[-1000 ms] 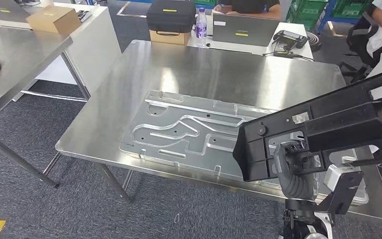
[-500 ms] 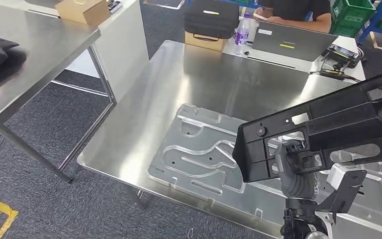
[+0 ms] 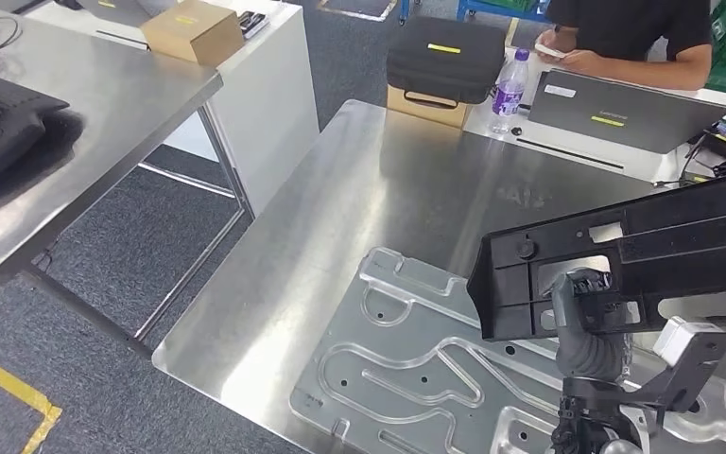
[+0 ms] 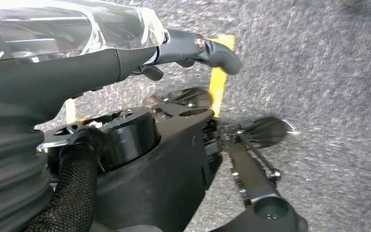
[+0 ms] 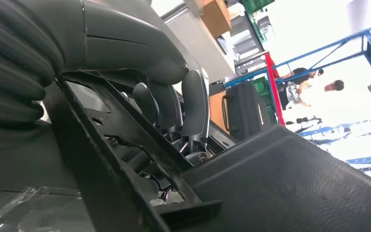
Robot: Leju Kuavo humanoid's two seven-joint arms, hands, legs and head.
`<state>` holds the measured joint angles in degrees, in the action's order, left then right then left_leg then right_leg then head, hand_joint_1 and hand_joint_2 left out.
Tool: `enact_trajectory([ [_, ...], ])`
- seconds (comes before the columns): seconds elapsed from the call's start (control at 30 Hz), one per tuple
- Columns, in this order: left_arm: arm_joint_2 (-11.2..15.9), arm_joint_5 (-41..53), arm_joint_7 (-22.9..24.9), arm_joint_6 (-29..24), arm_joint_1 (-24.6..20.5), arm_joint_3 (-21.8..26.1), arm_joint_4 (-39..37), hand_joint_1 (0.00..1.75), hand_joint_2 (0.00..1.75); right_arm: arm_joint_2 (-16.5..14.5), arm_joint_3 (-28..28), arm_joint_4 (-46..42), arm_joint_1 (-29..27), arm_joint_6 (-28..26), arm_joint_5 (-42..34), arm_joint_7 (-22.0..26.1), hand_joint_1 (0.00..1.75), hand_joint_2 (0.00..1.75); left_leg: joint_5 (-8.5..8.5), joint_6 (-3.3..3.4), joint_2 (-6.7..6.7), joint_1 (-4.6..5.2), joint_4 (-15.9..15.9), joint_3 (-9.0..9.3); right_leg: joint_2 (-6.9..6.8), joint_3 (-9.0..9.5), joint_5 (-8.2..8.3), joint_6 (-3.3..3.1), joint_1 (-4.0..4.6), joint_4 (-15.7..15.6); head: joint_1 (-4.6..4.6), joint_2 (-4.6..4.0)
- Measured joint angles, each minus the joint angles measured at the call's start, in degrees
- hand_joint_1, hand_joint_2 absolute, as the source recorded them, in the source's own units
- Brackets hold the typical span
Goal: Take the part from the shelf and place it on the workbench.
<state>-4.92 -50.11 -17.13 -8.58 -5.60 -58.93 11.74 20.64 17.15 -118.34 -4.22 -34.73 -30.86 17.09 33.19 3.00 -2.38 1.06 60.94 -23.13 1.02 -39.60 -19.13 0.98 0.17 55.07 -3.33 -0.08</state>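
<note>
You have the long black plastic frame part with cut-out windows (image 3: 624, 260) off the shelf and in the air; the pick is done, the placing is not. The right hand (image 3: 581, 307) holds it from beneath: in the head view its dark fingers reach up through one of the openings, and in the right wrist view the fingers (image 5: 193, 104) curl over a rib of the part with the thumb against the other side, so the grasp looks closed and firm. The part hangs above the near right area of the stainless-steel workbench (image 3: 406, 180) and is apart from it; no edge of it rests on the surface. Directly below lies a large flat machined aluminium plate with routed channels (image 3: 416, 369), covering much of the near side of the bench. The left hand (image 4: 193, 48) hangs over grey carpet with a yellow floor marking; one dark finger is extended and nothing sits in it, though how the other fingers lie I cannot tell. Remaining, in my judgement: bring the part down, settle it flat, and release. Mind where it lands, since the bare steel lies further back and to the left, toward the black carrying case (image 3: 444, 57) and the grey laptop (image 3: 624, 109) where a seated person works.
</note>
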Motion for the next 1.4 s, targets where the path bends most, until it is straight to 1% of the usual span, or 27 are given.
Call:
enact_trajectory([
  [0.03, -0.01, 0.39, -0.04, 0.10, -0.02, -0.11, -0.01, 0.00, 1.75, 0.01, -0.57, 0.00, -0.08, -0.01, -1.20, 0.31, 1.75, 1.75, 1.54, -0.46, 0.70, -0.10, 3.88, -2.60, -0.15, 0.43, -0.50, -0.10, -0.02, 0.02, -0.05, -0.01],
  [0.07, -0.01, 0.90, -0.01, 0.17, -0.06, -0.25, -0.01, 0.00, 1.75, 0.02, -1.16, 0.01, -0.14, 0.00, -2.50, 0.71, 1.75, 1.75, 3.95, -0.78, 1.13, -0.18, 7.03, -5.10, -0.28, 0.90, -1.04, -0.12, -0.01, 0.03, -0.10, -0.01],
  [0.1, -0.01, 1.46, 0.05, 0.19, -0.11, -0.44, -0.01, 0.00, 1.75, 0.03, -1.79, 0.04, -0.18, 0.01, -3.88, 1.15, 1.75, 1.75, 6.30, -0.94, 1.35, -0.22, 8.81, -7.08, -0.40, 1.47, -1.57, -0.07, 0.03, 0.04, -0.12, -0.01],
  [0.13, -0.01, 1.95, 0.13, 0.19, -0.16, -0.68, -0.01, 0.00, 1.75, 0.04, -2.47, 0.08, -0.20, 0.03, -5.07, 1.56, 1.31, 1.31, 7.65, -0.90, 1.44, -0.21, 8.93, -8.31, -0.46, 2.12, -2.11, -0.05, 0.11, 0.04, -0.14, -0.01],
  [0.17, 0.00, 2.32, 0.19, 0.19, -0.22, -0.92, -0.01, 0.00, 1.75, 0.05, -3.14, 0.12, -0.22, 0.06, -5.99, 1.90, 0.87, 0.87, 7.14, -0.61, 1.46, -0.14, 7.23, -8.69, -0.48, 2.84, -2.62, -0.04, 0.22, 0.03, -0.15, -0.01],
  [0.2, 0.00, 2.57, 0.23, 0.18, -0.26, -1.12, -0.01, 0.00, 1.75, 0.07, -3.77, 0.15, -0.23, 0.09, -6.65, 2.14, 0.44, 0.44, 4.56, -0.12, 1.49, 0.01, 3.86, -8.36, -0.50, 3.60, -3.10, -0.05, 0.35, 0.01, -0.16, -0.01],
  [0.23, 0.04, 2.87, 0.31, 0.17, -0.25, -1.28, -0.01, 0.00, 1.75, 0.08, -4.34, 0.19, -0.24, 0.11, -7.28, 2.31, 0.00, 0.00, 0.70, 0.60, 1.52, 0.28, -0.03, -7.62, -0.51, 4.30, -3.50, -0.08, 0.41, -0.05, -0.13, -0.01],
  [0.27, 0.08, 3.25, 0.44, 0.17, -0.29, -1.44, -0.02, 0.00, 1.75, 0.09, -4.78, 0.23, -0.21, 0.14, -7.91, 2.45, 0.00, 0.00, -2.68, 1.25, 1.55, 0.48, -3.34, -7.03, -0.51, 4.86, -3.81, -0.07, 0.43, -0.15, -0.03, -0.01],
  [0.3, 0.14, 3.77, 0.60, 0.29, -0.39, -1.71, -0.02, 0.00, 1.75, 0.11, -5.25, 0.30, -0.21, 0.19, -8.81, 2.64, 0.00, 0.00, -5.19, 1.68, 1.54, 0.79, -5.81, -6.54, -0.50, 5.20, -3.95, 0.01, 0.34, -0.34, 0.03, -0.01],
  [0.33, 0.23, 4.29, 0.76, 0.55, -0.47, -2.02, -0.03, 0.00, 1.75, 0.12, -5.69, 0.40, -0.24, 0.25, -9.84, 2.83, 0.00, 0.00, -6.44, 2.00, 1.50, 1.06, -6.96, -6.34, -0.48, 5.33, -3.99, 0.15, 0.16, -0.57, 0.09, -0.01],
  [0.37, 0.38, 4.68, 0.90, 0.96, -0.57, -2.32, -0.03, 0.00, 1.75, 0.14, -6.09, 0.53, -0.27, 0.34, -10.89, 2.99, 0.00, 0.00, -6.59, 1.96, 1.42, 1.19, -7.42, -6.32, -0.44, 5.32, -4.05, 0.26, 0.11, -0.68, 0.09, -0.01],
  [0.4, 0.57, 4.92, 0.97, 1.55, -0.65, -2.63, -0.04, 0.00, 1.31, 0.16, -6.55, 0.70, -0.33, 0.43, -12.00, 3.19, 0.00, 0.00, -6.78, 1.78, 1.33, 1.34, -7.77, -6.21, -0.42, 5.27, -4.09, 0.27, 0.06, -0.76, 0.03, -0.01],
  [0.5, 1.09, 4.69, 1.00, 2.85, -0.77, -3.16, -0.05, 0.00, 0.00, 0.17, -7.50, 1.31, -0.26, 0.72, -14.16, 3.68, 0.00, 0.00, -6.93, 1.36, 1.16, 1.31, -7.95, -6.16, -0.43, 5.32, -4.26, -0.02, 0.18, -0.76, 0.03, -0.01],
  [0.6, 1.33, 3.72, 1.03, 2.92, -0.76, -3.67, -0.05, 0.00, 0.00, 0.39, -8.07, 1.97, -0.06, 1.59, -16.54, 3.01, 0.00, 0.00, -6.84, 1.50, 1.14, 1.32, -7.95, -6.14, -0.42, 5.46, -4.26, -0.01, 0.19, -0.97, 0.03, -0.01],
  [0.63, 1.39, 3.30, 1.04, 2.97, -0.74, -3.79, -0.05, 0.00, 0.00, 0.54, -8.20, 2.32, 0.00, 2.44, -18.53, 2.28, 0.00, 0.00, -6.80, 1.57, 1.14, 1.32, -7.95, -6.13, -0.42, 5.50, -4.26, -0.01, 0.19, -1.04, 0.03, -0.01],
  [0.8, 1.79, 2.30, 1.07, 3.66, -0.37, -3.93, -0.05, 0.00, 0.00, 2.06, -9.03, 4.93, 0.24, 7.77, -35.12, -1.88, 0.00, 0.00, -6.68, 1.78, 1.13, 1.33, -7.95, -6.10, -0.43, 5.60, -4.27, 0.08, 0.16, -1.19, 0.03, -0.01],
  [0.87, 1.98, 1.98, 1.08, 3.87, -0.20, -3.96, -0.05, 0.00, 0.00, 3.28, -8.94, 5.94, 0.61, 8.16, -38.58, -2.92, 0.00, 0.00, -6.65, 1.82, 1.13, 1.34, -7.95, -6.10, -0.44, 5.61, -4.27, 0.12, 0.11, -1.20, 0.03, -0.01],
  [0.93, 2.14, 1.67, 1.10, 4.05, -0.07, -3.99, -0.05, 0.00, 0.00, 4.50, -8.54, 6.52, 1.37, 7.85, -38.96, -3.73, 0.00, 0.00, -6.64, 1.83, 1.14, 1.33, -7.95, -6.09, -0.43, 5.61, -4.26, 0.13, 0.07, -1.21, 0.03, -0.01],
  [1.13, 2.43, 1.49, 1.22, 4.36, 0.24, -4.23, -0.05, 0.00, 0.00, 7.30, -6.27, 7.07, 3.84, 5.96, -36.00, -5.97, 0.00, 0.00, -6.63, 1.84, 1.13, 1.25, -7.94, -6.06, -0.44, 5.61, -4.32, 0.29, 0.11, -1.22, 0.03, -0.01],
  [1.33, 2.57, 1.43, 1.20, 4.46, 0.58, -4.48, -0.05, 0.00, 0.00, 9.84, -2.91, 8.12, 6.24, 5.60, -30.47, -10.86, 0.00, 0.00, -6.63, 1.84, 1.14, 1.04, -7.94, -6.05, -0.43, 5.61, -4.32, 0.29, 0.30, -1.22, 0.03, -0.01],
  [1.4, 2.58, 1.37, 1.19, 4.47, 0.66, -4.57, -0.05, 0.00, 0.00, 10.59, -1.69, 8.72, 6.89, 6.07, -28.64, -11.53, 0.00, 0.00, -6.64, 1.83, 1.13, 1.00, -7.94, -6.03, -0.43, 5.61, -4.32, 0.29, 0.34, -1.22, 0.03, -0.01],
])
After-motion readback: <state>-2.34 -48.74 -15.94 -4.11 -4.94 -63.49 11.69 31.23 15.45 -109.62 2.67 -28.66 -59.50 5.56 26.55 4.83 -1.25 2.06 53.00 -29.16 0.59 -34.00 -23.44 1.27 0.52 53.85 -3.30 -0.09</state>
